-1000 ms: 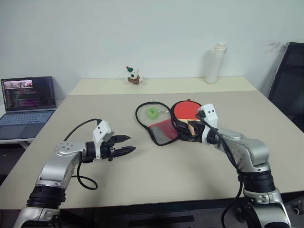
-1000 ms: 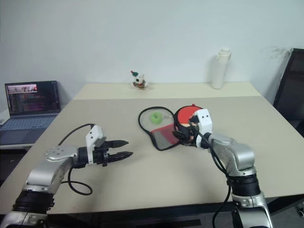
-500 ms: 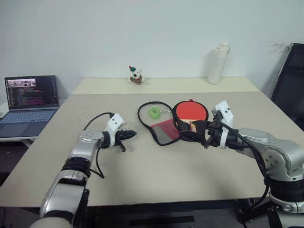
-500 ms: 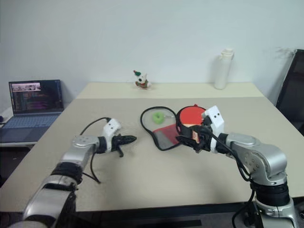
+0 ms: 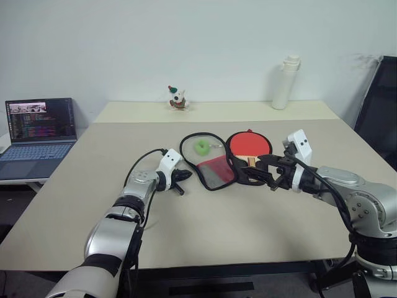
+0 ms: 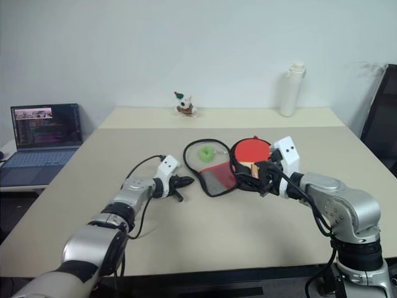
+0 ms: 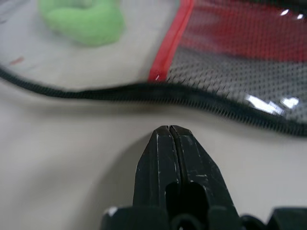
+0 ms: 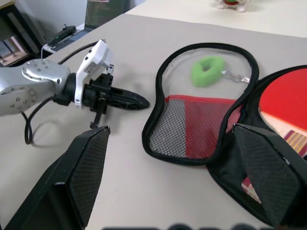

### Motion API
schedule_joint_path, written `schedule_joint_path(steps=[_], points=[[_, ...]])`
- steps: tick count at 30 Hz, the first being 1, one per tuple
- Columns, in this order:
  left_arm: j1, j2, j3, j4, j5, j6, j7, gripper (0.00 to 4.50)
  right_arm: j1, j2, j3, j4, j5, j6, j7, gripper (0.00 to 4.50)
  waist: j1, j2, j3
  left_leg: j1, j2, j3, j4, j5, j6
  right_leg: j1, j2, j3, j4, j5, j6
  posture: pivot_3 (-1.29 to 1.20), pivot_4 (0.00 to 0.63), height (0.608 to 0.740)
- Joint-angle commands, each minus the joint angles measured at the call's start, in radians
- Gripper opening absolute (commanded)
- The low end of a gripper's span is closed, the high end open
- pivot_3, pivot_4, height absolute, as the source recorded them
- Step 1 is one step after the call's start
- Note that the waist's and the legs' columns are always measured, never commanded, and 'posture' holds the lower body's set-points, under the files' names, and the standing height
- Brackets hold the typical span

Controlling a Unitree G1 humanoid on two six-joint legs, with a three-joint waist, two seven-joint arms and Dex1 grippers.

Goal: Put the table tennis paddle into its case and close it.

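case (image 8: 192, 127): soft cloth, black mesh, zip edging
paddle (image 5: 249, 144): matt red rubber, wooden handle
worktop (image 5: 205, 223): smooth, matt beige
left tool (image 7: 169, 148): scuffed black plastic

place: office | evidence: open laptop (image 5: 38, 127); black office chair (image 5: 378, 115); plain meeting table (image 5: 74, 186)

Beige table (image 5: 93, 186) with open case (image 5: 208, 162), paddle (image 5: 249, 144)

Red paddle (image 5: 249, 144), black-edged red case (image 5: 214, 171)
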Motion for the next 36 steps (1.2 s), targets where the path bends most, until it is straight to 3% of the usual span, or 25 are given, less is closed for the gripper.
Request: schedule_joint_path(steps=[1, 16, 26, 30, 36], points=[[-0.054, -0.008, 0.018, 0.005, 0.017, -0.010, 0.027, 0.03, 0.000, -0.013, -0.035, -0.042, 0.015, -0.017, -0.009, 4.50, 0.000, 0.000, 0.000, 0.000, 0.000, 0.000, 0.000, 0.000, 0.000, 0.000, 0.000, 0.000, 0.000, 0.000, 0.000, 0.00, 0.150, 0.740], [-0.252, -0.169, 0.033, 0.032, 0.053, -0.030, 0.048, 0.03, 0.054, -0.010, -0.092, -0.118, 0.047, 0.017, -0.086, 4.50, 0.001, -0.001, 0.001, -0.001, -0.001, 0.000, 0.000, 0.000, 0.000, 0.000, 0.000, 0.000, 0.000, 0.000, 0.000, 0.00, 0.150, 0.740], [-0.366, -0.329, 0.023, 0.053, 0.117, -0.042, 0.067, 0.03, 0.144, -0.007, -0.205, -0.259, 0.117, 0.104, -0.198, 4.50, -0.002, -0.001, 0.001, -0.002, -0.001, 0.000, 0.000, 0.000, 0.000, -0.001, 0.000, 0.000, -0.001, -0.001, 0.002, 0.00, 0.150, 0.740], [-0.364, -0.339, 0.042, 0.053, 0.115, -0.044, 0.059, 0.03, 0.158, -0.001, -0.226, -0.274, 0.136, 0.118, -0.231, 4.50, -0.004, -0.001, 0.001, 0.000, -0.001, 0.000, 0.000, 0.000, 0.000, 0.000, 0.001, 0.001, 0.000, -0.002, 0.003, 0.00, 0.150, 0.740], [-0.342, -0.278, 0.117, 0.033, 0.047, -0.068, -0.046, 0.03, 0.109, 0.010, -0.173, -0.134, 0.083, 0.054, -0.240, 4.50, -0.006, -0.001, 0.001, 0.001, -0.001, 0.000, 0.000, 0.000, 0.000, 0.000, 0.001, 0.002, 0.001, -0.002, 0.003, 0.00, 0.150, 0.740]])
